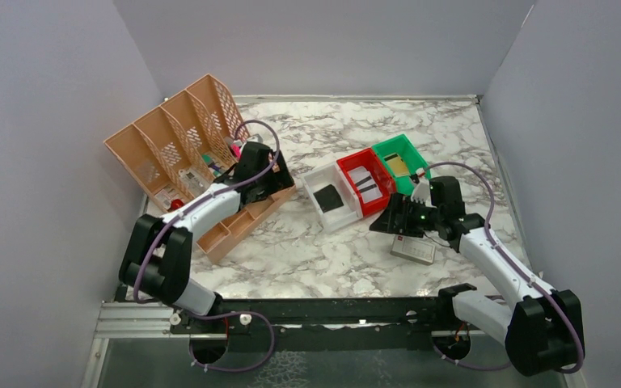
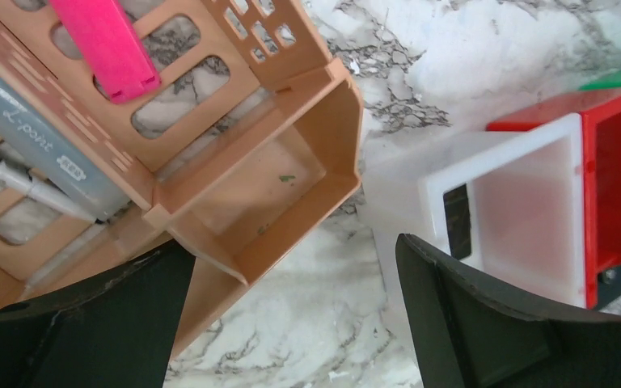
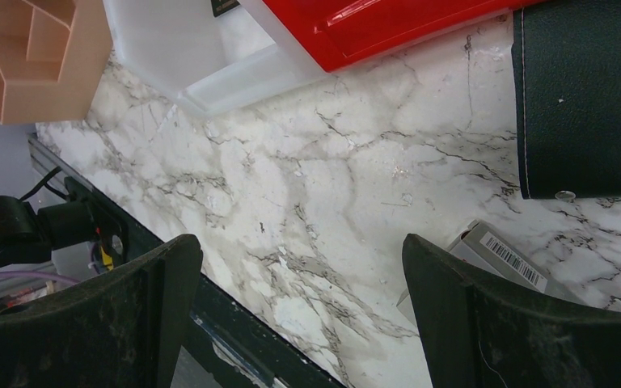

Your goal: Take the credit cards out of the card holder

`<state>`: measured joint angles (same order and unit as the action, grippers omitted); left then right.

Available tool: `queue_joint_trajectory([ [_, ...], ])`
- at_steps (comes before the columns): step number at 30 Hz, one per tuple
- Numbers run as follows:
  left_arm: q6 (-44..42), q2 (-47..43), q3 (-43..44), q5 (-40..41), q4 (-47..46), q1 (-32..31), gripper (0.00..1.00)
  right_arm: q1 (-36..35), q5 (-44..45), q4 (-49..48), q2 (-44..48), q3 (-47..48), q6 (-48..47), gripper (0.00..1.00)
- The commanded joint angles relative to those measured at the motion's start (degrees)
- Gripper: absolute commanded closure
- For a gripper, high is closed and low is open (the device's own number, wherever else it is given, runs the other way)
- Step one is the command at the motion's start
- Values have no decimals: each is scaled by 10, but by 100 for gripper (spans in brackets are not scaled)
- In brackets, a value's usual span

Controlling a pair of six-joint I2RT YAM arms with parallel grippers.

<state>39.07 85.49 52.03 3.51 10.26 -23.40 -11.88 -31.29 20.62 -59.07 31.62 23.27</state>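
Observation:
The card holder (image 3: pixel 582 97) is a flat black stitched case lying shut on the marble beside the red bin (image 3: pixel 388 28). My right gripper (image 3: pixel 299 242) hovers open over bare marble just short of it, nothing between its fingers. In the top view that gripper (image 1: pixel 408 220) sits in front of the bins, its dark shape merging with the holder. One tan-gold credit card (image 1: pixel 397 166) lies in the green bin (image 1: pixel 411 146). My left gripper (image 2: pixel 291 246) is open and empty, low over the table between the peach organizer (image 2: pixel 283 186) and the white bin (image 2: pixel 501 153).
A white box (image 1: pixel 414 249) with a barcode lies by my right finger. The white bin holds a small black square (image 1: pixel 329 198); the red bin (image 1: pixel 354 162) holds striped flat pieces. The peach organizer (image 1: pixel 179 141) holds pens and a pink item (image 2: pixel 109 44). Walls enclose three sides.

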Motion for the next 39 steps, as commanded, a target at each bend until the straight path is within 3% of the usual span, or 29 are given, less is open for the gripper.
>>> queue_joint_trajectory([
  [1, -55, 93, 90, 0, -44, -4, 4, 5, -22, -20, -11, -7, 6, 0],
  [6, -102, 209, 220, 30, -7, -1, 4, 5, -23, -12, -8, -5, 4, 0],
  [11, -126, 311, 378, -9, 21, 21, 4, 5, -23, -6, -8, 0, 1, 1],
  [15, -124, 295, 399, -59, 27, 17, 4, 5, -22, -1, -4, 2, -1, 0],
  [19, -123, 187, 336, -74, 27, -3, 4, 5, -21, -4, -5, 0, 0, 0],
  [22, -109, 71, 242, -55, 29, -15, 4, 5, -24, -6, -8, -1, 1, 0],
  [32, 54, -277, -87, 46, 141, -18, 4, 5, -33, -25, -17, -7, 9, 0],
  [36, 105, -348, -159, 88, 156, -17, 4, 5, -38, -32, -24, -5, 11, 0],
  [39, 115, -338, -167, 124, 143, -17, 3, 5, -39, -32, -27, -5, 12, 0],
])
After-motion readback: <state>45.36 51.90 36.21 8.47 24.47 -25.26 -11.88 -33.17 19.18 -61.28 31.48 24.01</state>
